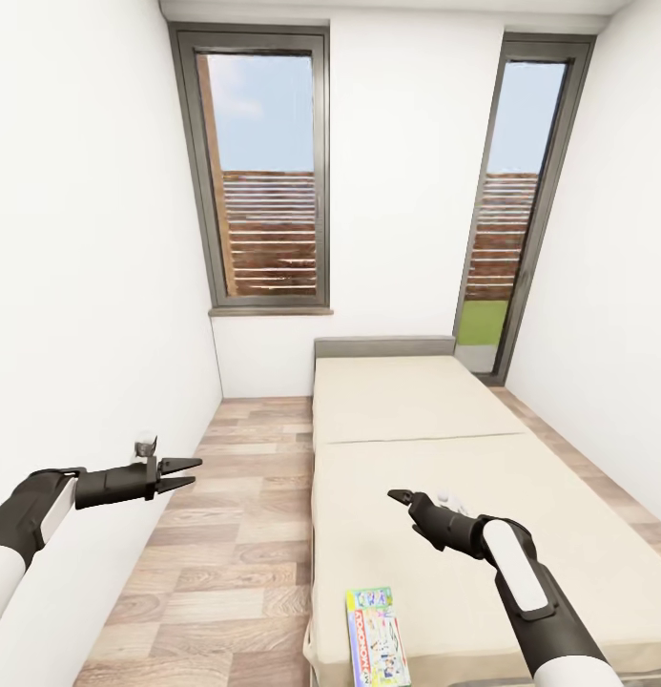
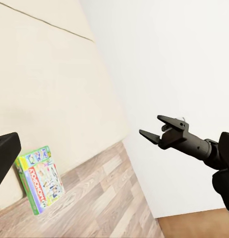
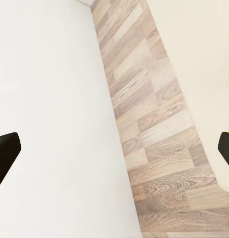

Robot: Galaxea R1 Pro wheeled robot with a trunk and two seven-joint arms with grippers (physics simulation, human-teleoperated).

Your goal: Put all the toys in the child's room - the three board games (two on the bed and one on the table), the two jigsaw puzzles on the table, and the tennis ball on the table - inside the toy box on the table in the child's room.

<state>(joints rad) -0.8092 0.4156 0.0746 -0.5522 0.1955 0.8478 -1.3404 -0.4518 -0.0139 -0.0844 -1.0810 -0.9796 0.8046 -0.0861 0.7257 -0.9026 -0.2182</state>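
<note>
A colourful board game [image 1: 378, 637] lies flat at the near left corner of the bed [image 1: 435, 458], which has a plain beige sheet and a low grey headboard. The same board game [image 2: 40, 181] appears in the left wrist view at the bed's edge. My right gripper [image 1: 399, 498] hovers open over the bed, a little beyond the game and to its right, holding nothing. That right gripper [image 2: 149, 125] has its two fingers apart. My left gripper [image 1: 189, 473] hangs open and empty over the wood floor, left of the bed. The table and toy box are out of view.
A strip of wood-plank floor [image 1: 244, 534] runs between the left white wall [image 1: 82, 286] and the bed. Two tall grey-framed windows [image 1: 263, 181] [image 1: 516, 210] stand in the far wall. The right wall runs close along the bed's far side.
</note>
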